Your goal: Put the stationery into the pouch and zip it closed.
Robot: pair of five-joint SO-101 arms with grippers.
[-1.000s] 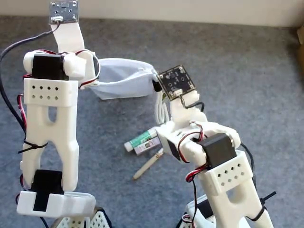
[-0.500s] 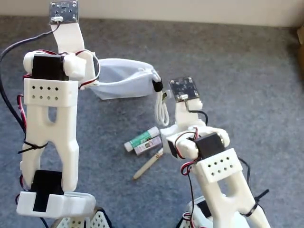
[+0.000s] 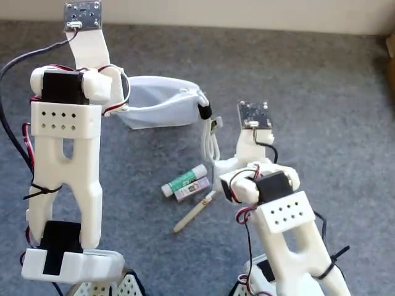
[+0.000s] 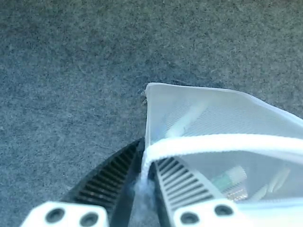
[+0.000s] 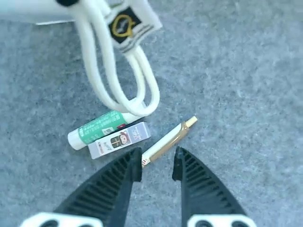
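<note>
— Starting with the left?

— Clamped shut with the left gripper [image 4: 144,158] on the seam at one end of the pouch [image 4: 222,123], fabric pinched tight between the black jaws. Resting otherwise on the grey carpet [image 3: 321,92].

— And on the right?

— Parted jaws on the right gripper [image 5: 156,163], holding nothing. Poised over the pen [image 5: 168,141], with its middle at the gap between the tips. Cannot tell about contact.

— Where, going by the pouch?

— Outside the pouch, near the end opposite the clamp, just past the white cord loop [image 5: 123,80] trailing from that end.

— Anything else down there?

— A green-and-white tube [image 5: 102,127] and a small labelled stick [image 5: 119,140], lying touching side by side, between the pen and the pouch. Overlapped at the tube by the tip of the cord loop. All three outside the pouch, flat on the carpet.
</note>
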